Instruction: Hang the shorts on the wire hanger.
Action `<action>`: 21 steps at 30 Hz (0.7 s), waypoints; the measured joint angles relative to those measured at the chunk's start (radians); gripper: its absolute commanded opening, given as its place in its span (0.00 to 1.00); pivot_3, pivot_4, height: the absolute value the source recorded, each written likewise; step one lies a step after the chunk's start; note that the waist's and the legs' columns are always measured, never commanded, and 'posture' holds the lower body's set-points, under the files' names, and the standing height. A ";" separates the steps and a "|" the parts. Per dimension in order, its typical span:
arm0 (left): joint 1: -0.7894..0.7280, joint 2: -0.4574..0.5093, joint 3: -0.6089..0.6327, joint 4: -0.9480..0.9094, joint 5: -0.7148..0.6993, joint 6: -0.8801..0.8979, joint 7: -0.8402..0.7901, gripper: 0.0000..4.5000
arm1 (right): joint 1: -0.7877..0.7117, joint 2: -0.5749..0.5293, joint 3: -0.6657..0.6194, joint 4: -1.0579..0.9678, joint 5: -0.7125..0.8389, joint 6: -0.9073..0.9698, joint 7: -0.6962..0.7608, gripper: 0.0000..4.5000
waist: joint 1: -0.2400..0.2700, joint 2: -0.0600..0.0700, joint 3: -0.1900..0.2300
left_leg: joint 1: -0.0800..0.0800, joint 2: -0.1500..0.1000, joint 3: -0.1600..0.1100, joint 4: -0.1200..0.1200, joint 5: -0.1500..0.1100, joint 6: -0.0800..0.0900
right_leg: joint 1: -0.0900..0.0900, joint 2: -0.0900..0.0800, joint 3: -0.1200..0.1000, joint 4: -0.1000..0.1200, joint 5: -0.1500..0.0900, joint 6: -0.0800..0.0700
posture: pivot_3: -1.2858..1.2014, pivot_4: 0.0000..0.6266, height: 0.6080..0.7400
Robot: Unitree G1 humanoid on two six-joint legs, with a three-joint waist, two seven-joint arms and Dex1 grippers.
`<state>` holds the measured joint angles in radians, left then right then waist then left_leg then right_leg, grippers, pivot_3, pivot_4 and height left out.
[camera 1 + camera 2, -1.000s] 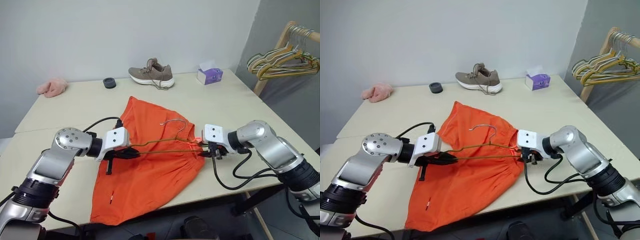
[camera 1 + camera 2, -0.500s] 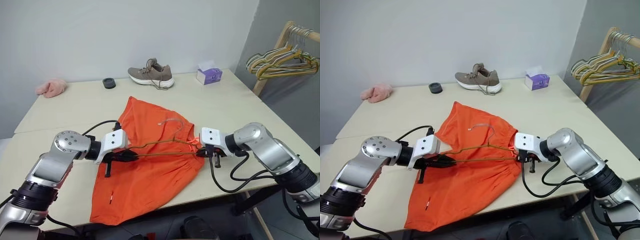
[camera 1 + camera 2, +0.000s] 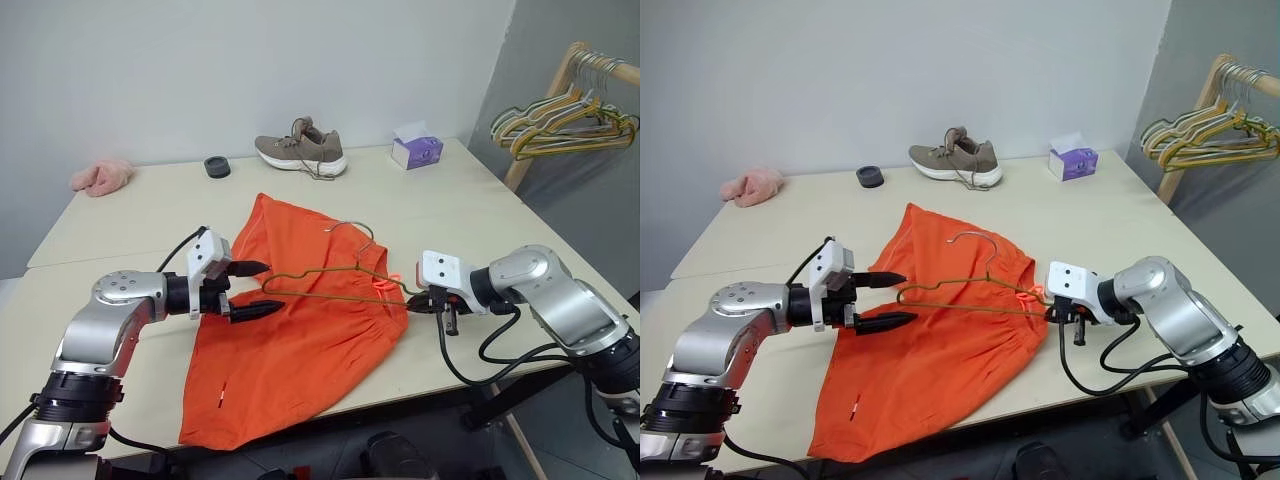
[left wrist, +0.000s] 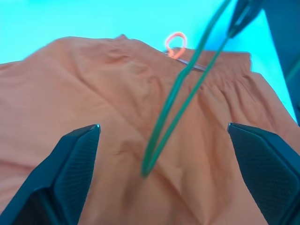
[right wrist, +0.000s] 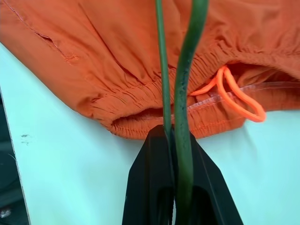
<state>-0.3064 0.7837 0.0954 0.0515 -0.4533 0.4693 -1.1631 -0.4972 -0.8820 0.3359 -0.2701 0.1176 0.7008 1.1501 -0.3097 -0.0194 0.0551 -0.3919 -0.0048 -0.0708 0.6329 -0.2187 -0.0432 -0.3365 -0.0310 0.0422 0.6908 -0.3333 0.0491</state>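
Inspecting the work area: the orange shorts [image 3: 300,320] lie flat on the counter [image 3: 480,215], waistband toward the robot's right, one leg reaching the near edge. The wire hanger [image 3: 335,285] is raised just above the cloth, its hook [image 3: 350,232] pointing away from the robot.

Right gripper [image 3: 432,298]: fingers closed tight on the hanger's right corner; the right wrist view shows both wire runs pinched between the black fingers [image 5: 154,187], directly over the elastic waistband and its orange drawstring loop [image 5: 236,96].

Left gripper [image 3: 250,290]: fingers spread wide, holding nothing. The hanger's left corner [image 4: 146,171] sits in the gap between them, apparently touching neither, though the angle makes contact hard to rule out.

Handling assessment, hanger: light, thin, springy. Held at one corner it is likely to sag and swing; the smooth wire may twist within a pinch grip. Best hold is at a corner bend, where two runs give more to clamp.

Handling assessment, shorts: light, limp, no shape of their own; the cloth will slump and slide along the wire. The gathered waistband is the thickest and firmest part, so it is the sensible place to grip. A single-layer pinch of leg fabric would probably slip or drag the whole garment.
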 measured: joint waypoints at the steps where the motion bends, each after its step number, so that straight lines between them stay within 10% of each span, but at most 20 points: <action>1: 0.006 0.009 0.031 0.033 -0.004 0.009 0.012 0.99 | 0.026 -0.020 -0.028 0.004 0.008 0.014 -0.004 0.00 | 0.001 0.000 0.000 | 0.000 0.000 0.000 0.000 0.000 0.000 | 0.000 0.000 0.000 0.000 0.000 0.000 | 0.38 0.00 1.00; 21: 0.097 -0.043 0.055 -0.054 -0.036 0.053 0.061 0.99 | 0.447 -0.069 -0.476 -0.086 0.233 0.392 -0.185 0.00 | -0.005 0.000 -0.002 | 0.000 0.000 0.001 0.000 0.000 0.000 | 0.000 0.002 0.001 -0.001 0.000 0.000 | 0.36 0.00 1.00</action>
<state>-0.2096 0.7407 0.1508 -0.0020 -0.4894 0.5220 -1.1023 -0.0501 -0.9512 -0.1397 -0.3564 0.3501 1.0932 0.9654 -0.3151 -0.0197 0.0530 -0.3920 -0.0052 -0.0695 0.6330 -0.2187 -0.0433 -0.3362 -0.0290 0.0435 0.6901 -0.3335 0.0494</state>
